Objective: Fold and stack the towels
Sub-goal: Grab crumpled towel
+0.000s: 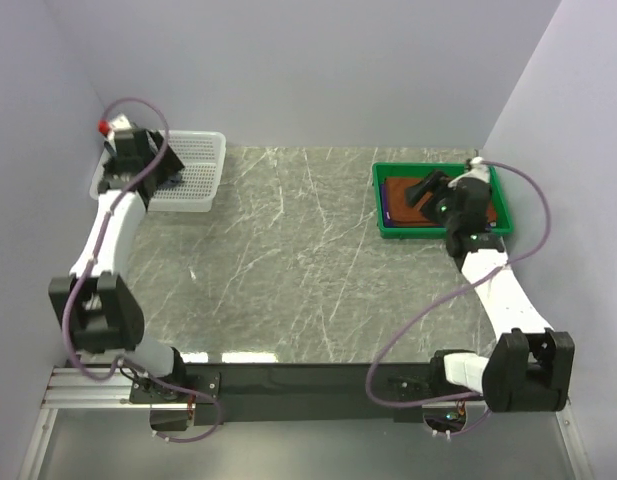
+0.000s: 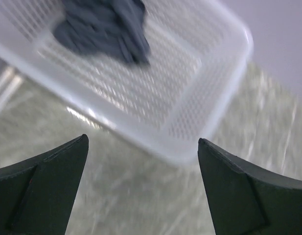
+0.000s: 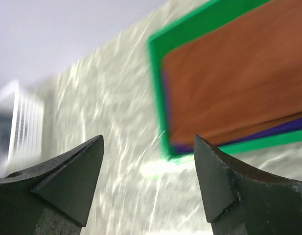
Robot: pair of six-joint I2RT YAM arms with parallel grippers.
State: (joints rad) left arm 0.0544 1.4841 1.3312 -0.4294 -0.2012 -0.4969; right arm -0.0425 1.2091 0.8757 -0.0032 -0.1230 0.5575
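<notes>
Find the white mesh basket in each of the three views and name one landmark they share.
Top external: white mesh basket, far left corner.
Left wrist: basket across the upper half.
Right wrist: basket blurred, at the left edge.
Shared landmark: marble tabletop.

No writing, label, brand mark, number or sign can be read in any view. The wrist views are blurred, and the white mesh basket (image 1: 198, 170), green tray (image 1: 418, 233) and desk (image 1: 308, 270) show only plain surfaces.
</notes>
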